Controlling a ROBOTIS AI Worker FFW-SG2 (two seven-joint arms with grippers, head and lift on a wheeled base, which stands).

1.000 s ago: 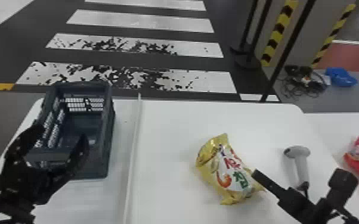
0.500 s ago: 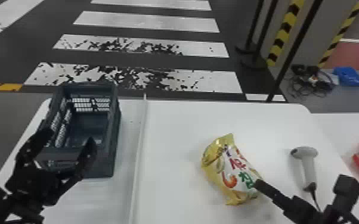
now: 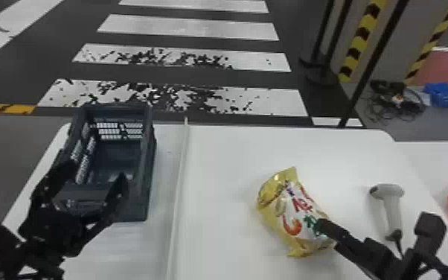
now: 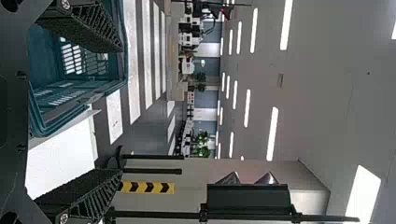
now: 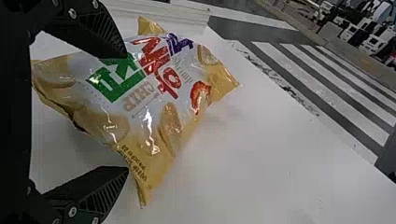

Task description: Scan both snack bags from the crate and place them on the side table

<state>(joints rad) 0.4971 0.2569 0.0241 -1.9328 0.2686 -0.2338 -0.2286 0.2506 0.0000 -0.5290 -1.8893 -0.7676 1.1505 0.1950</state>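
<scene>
Closer to the yellow bag [image 3: 286,216] now, the right gripper [image 5: 126,112] hangs spread — grasping and scanning seem next; the left gripper [image 3: 97,171] is spread too.

Beyond the white desk [image 3: 227,160], dark floor [image 3: 85,70] carries broad white stripes [image 3: 182,28], the nearer ones patched with black. Black posts [image 3: 374,63] stand near yellow-and-black hazard bands [image 3: 356,48]; green plants [image 4: 201,144] show farther off, and bright strip lights [image 4: 272,133] line the grey ceiling [image 4: 327,116].
</scene>
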